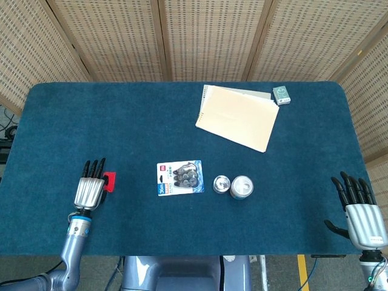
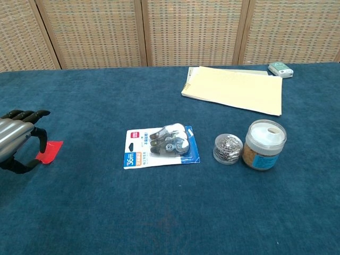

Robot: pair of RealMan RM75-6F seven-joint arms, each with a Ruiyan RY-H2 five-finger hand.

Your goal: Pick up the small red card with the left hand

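Red against the blue tabletop (image 1: pixel 121 121), the small red card (image 2: pixel 49 151) lies flat near the left edge — the left robot hand (image 1: pixel 88 188) sits just beside it, fingers apart, holding nothing. Well apart at the right edge, the right robot hand (image 1: pixel 361 212) is likewise spread and empty.

Table (image 1: pixel 91 121) fills mid frame. Left hand (image 1: pixel 88 189) at lower left edge, card (image 1: pixel 109 181) just beside it on its right. Blister pack (image 1: pixel 180 177) at centre; clip tub (image 1: pixel 222 183) right of it, touching jar (image 1: pixel 241 187). Notepad (image 1: pixel 237 117) upper right of centre, small box (image 1: pixel 281 94) by its far corner. Right hand (image 1: pixel 360 213) at lower right corner.
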